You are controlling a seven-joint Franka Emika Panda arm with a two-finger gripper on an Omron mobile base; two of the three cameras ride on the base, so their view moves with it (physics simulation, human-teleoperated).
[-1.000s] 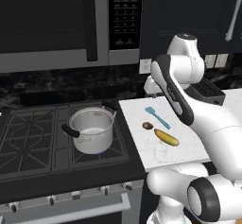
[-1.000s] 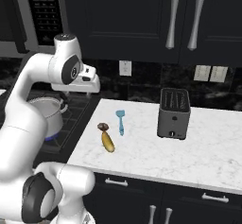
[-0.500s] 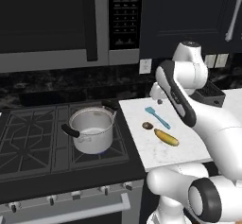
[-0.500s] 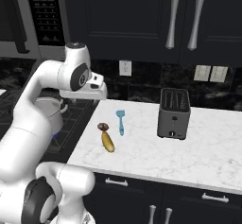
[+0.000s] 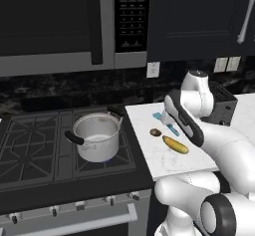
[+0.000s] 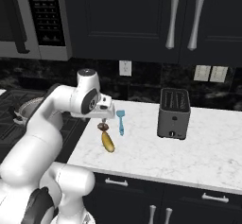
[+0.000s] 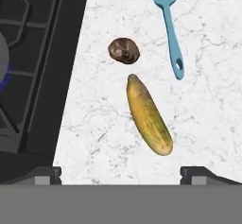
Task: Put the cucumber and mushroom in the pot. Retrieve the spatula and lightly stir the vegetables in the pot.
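Note:
The yellowish cucumber [image 7: 149, 115] lies on the white marble counter [image 7: 208, 114], with the dark-brown mushroom [image 7: 124, 50] just beyond one end of it. The light-blue spatula [image 7: 170, 27] lies beside them. My gripper [image 7: 121, 173] hangs above the cucumber, open and holding nothing, its fingertips [image 7: 45, 173] wide apart. From the right base view the gripper [image 6: 104, 119] is right over the mushroom [image 6: 102, 126] and cucumber [image 6: 108, 142], next to the spatula [image 6: 121, 121]. The steel pot [image 5: 97, 135] stands on the stove, left of the cucumber [image 5: 175, 145] and mushroom [image 5: 155, 132].
A black gas stove [image 5: 40, 150] adjoins the counter's left edge. A steel toaster [image 6: 174, 113] stands on the counter to the right. A microwave [image 5: 60, 26] and dark cabinets [image 6: 184, 20] hang above.
The arm has swung right, away from the stove, and brought the hand over the vegetables on the counter. The gripper has stayed open; nothing on the counter moved.

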